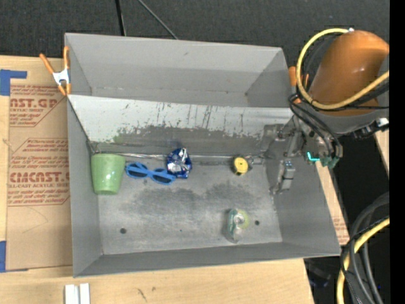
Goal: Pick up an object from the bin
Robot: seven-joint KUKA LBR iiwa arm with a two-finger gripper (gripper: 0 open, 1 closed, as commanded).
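Note:
My gripper [283, 177] hangs over the right end of the bin, close to the right wall; its fingers stand apart with nothing between them. Nearest to it, a small round yellow thing [240, 165] lies on the floor to its left, apart from the fingers. A clear, greenish lump [236, 224] rests lower down near the front wall, left of and below the gripper.
Along the back of the floor lie a crumpled blue-and-white wrapper [178, 162] and a pair of blue toy glasses [150, 173]. A pale green cup [106, 173] sits at the far left. The arm with its orange cover and cables rises at the right.

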